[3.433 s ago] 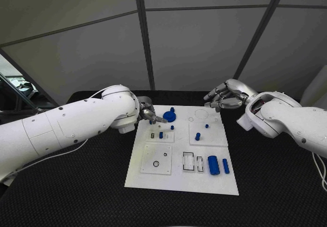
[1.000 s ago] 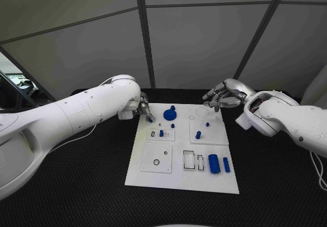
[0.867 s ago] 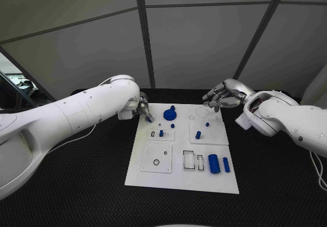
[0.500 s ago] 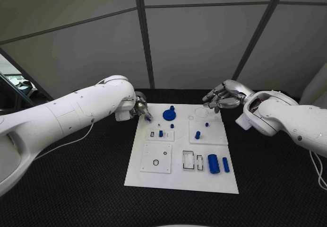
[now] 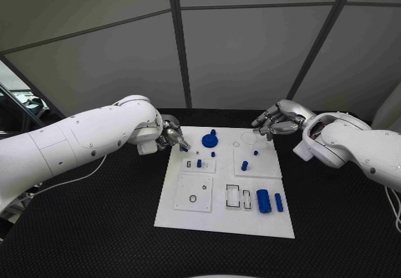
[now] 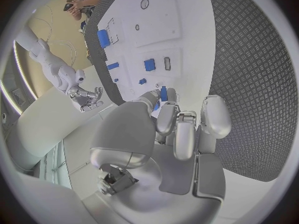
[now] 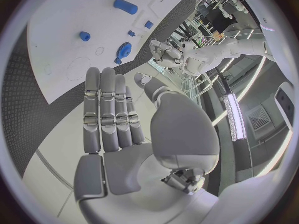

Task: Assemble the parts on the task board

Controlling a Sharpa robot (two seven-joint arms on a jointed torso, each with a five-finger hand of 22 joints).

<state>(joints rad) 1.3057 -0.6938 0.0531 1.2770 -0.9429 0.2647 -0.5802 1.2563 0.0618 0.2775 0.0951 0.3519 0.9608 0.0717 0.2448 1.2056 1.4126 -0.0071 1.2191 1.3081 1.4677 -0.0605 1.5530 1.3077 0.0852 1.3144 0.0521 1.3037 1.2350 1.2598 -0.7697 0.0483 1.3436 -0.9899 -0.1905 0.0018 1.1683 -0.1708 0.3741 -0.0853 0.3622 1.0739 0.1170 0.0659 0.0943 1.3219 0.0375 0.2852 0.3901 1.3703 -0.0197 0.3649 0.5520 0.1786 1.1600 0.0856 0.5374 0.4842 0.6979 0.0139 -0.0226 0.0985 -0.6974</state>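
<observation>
My left robot hand [image 5: 171, 138] pinched a small blue part [image 6: 164, 93] at its fingertips, just off the board's [image 5: 200, 214] far left corner. My right robot hand [image 5: 274, 121] hovered with fingers straight and nothing in it, beside the far right corner. More parts [image 5: 262, 201] lay on the board, on the tabletop [image 5: 92, 231].

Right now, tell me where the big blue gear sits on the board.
In the head view the blue gear sits at the task board's far edge, left of centre, just right of the left hand.
</observation>
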